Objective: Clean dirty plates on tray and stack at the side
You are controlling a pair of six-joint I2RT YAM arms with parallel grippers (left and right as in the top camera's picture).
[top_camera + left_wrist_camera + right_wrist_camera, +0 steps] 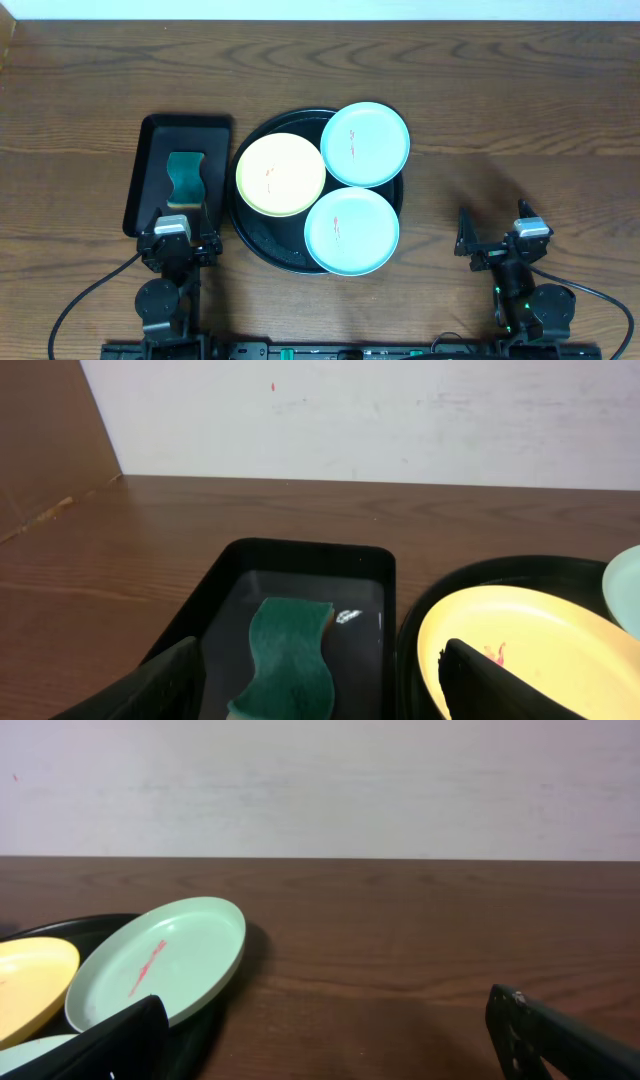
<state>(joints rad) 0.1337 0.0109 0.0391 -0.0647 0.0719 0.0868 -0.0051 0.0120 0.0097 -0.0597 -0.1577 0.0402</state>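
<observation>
Three plates lie on the round black tray (262,243): a pale yellow plate (280,174) at left, a blue-green plate (365,144) at the back right resting on the rim, and another blue-green plate (351,230) in front. All carry small red-orange smears. My left gripper (178,240) is open and empty, near the front of the rectangular tray. My right gripper (495,240) is open and empty over bare table right of the tray. The yellow plate (530,645) shows in the left wrist view, the back blue-green plate (160,965) in the right wrist view.
A rectangular black tray (155,150) stands left of the round tray and holds a green sponge (185,178), also seen in the left wrist view (290,660). Bare brown wood table (500,120) lies to the right and behind.
</observation>
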